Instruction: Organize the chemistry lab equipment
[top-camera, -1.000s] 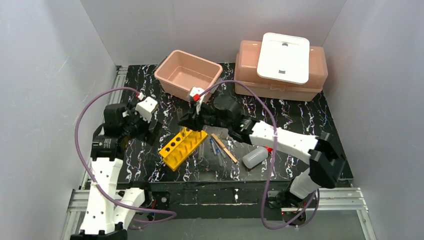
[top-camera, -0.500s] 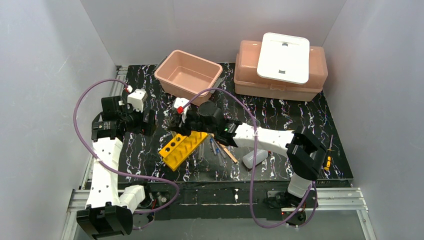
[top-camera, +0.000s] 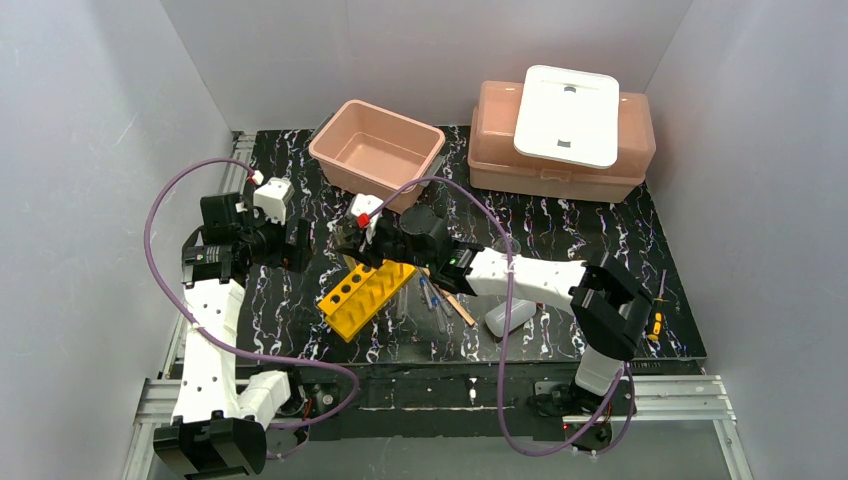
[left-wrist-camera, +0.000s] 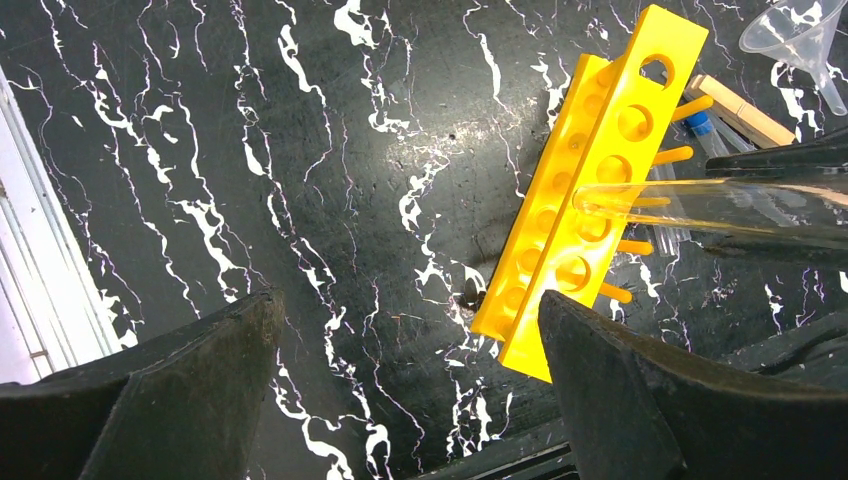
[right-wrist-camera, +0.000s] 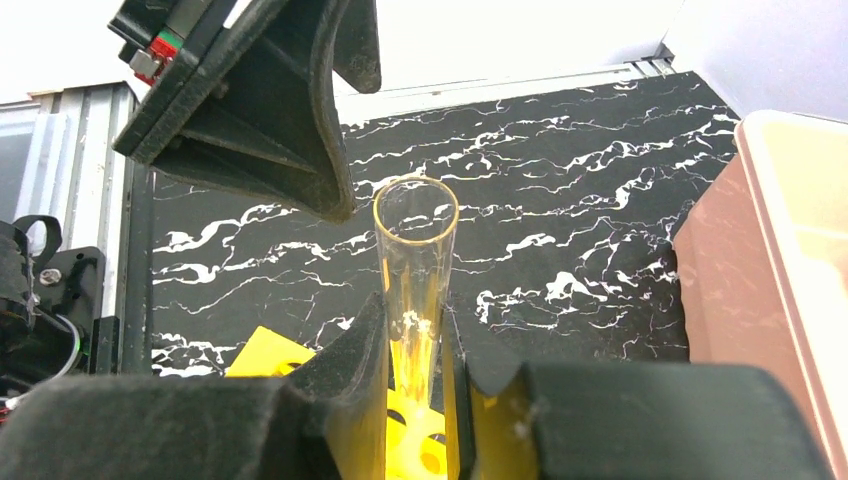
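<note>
My right gripper (top-camera: 348, 247) is shut on a clear glass tube (right-wrist-camera: 415, 262) and holds it roughly upright over the far end of the yellow holed rack (top-camera: 365, 297), open mouth up. The tube also shows in the left wrist view (left-wrist-camera: 700, 205), above the rack (left-wrist-camera: 590, 190). My left gripper (top-camera: 302, 247) is open and empty, just left of the rack, its fingers (left-wrist-camera: 150, 400) wide apart over bare table. Blue-tipped pipettes (top-camera: 432, 298), a wooden stick (top-camera: 450, 297) and the squeeze bottle (top-camera: 508, 316) lie right of the rack.
An open pink tub (top-camera: 377, 150) stands at the back, its wall also in the right wrist view (right-wrist-camera: 770, 280). A closed pink box (top-camera: 600, 175) with a white lid (top-camera: 567, 115) is at back right. A clear funnel (left-wrist-camera: 800, 35) lies by the rack's far end.
My right arm has moved left with the tube, from over the rack's far end toward the left gripper. The left arm has moved only slightly.
</note>
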